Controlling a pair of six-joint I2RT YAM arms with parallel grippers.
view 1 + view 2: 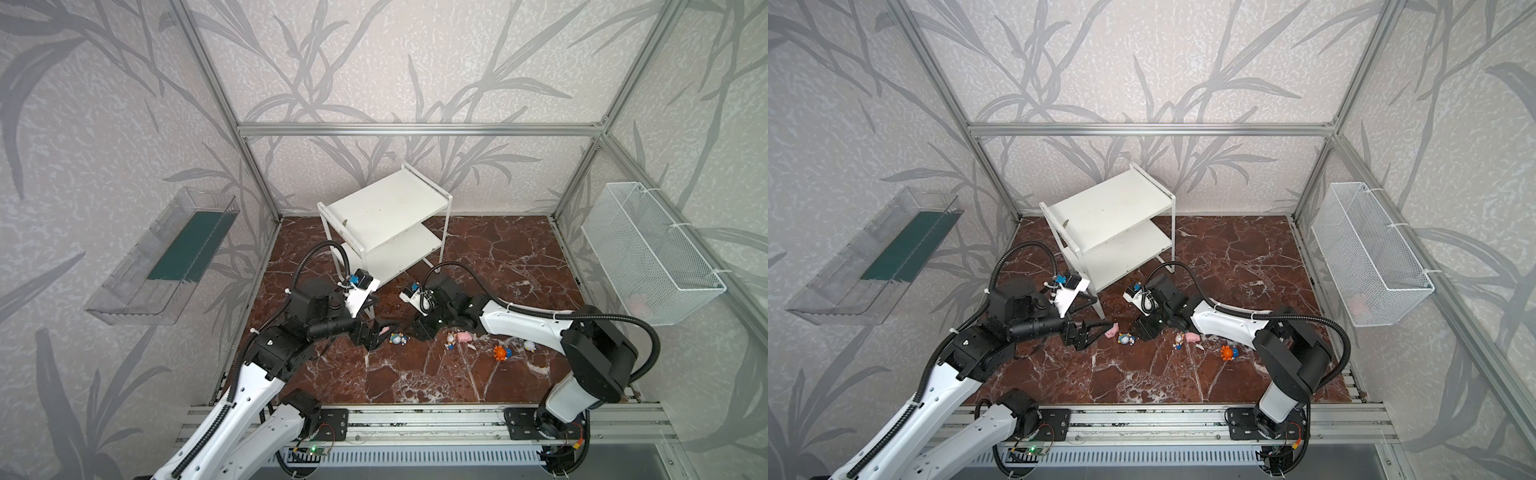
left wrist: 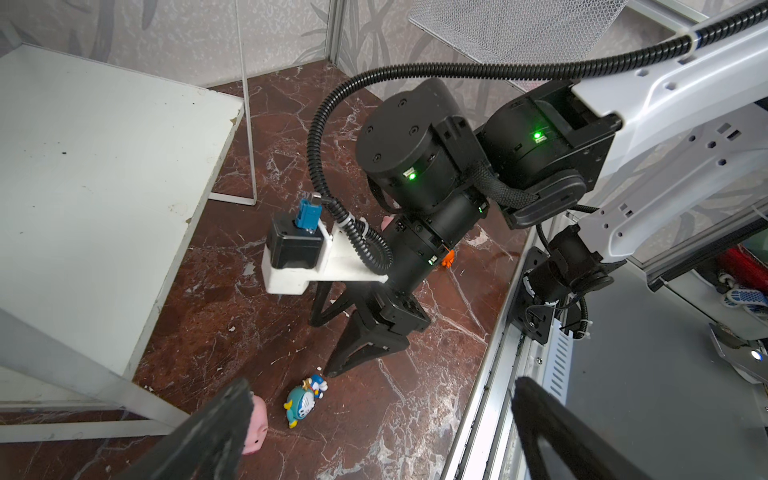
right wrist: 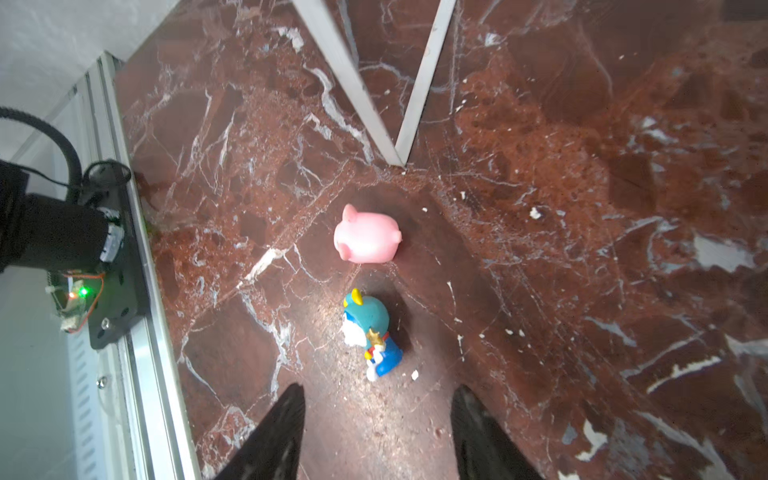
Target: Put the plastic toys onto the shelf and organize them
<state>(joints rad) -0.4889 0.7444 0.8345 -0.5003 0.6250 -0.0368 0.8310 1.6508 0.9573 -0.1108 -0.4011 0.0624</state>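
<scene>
- The left gripper (image 2: 382, 390) is hovering high with its fingers spread wide and gripping nothing. A pink pig (image 2: 255, 428) is lying on the floor (image 1: 415, 374), well below the fingers (image 2: 224, 419).
- The right gripper (image 3: 379, 390), fingers apart and empty, is facing a blue figurine (image 3: 372, 332) lying lengthwise along its reach.
- The shelf (image 1: 386, 203) is standing just behind, its legs crowding that side.

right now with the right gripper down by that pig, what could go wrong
1. The open left gripper and open right gripper both point at the same pink pig and blue figurine, so the arms could collide.
2. The pig lies far below the left fingers, off centre. Closing the left gripper here would not touch it.
3. The shelf has a leg close by, and a lift could clip it.
</scene>
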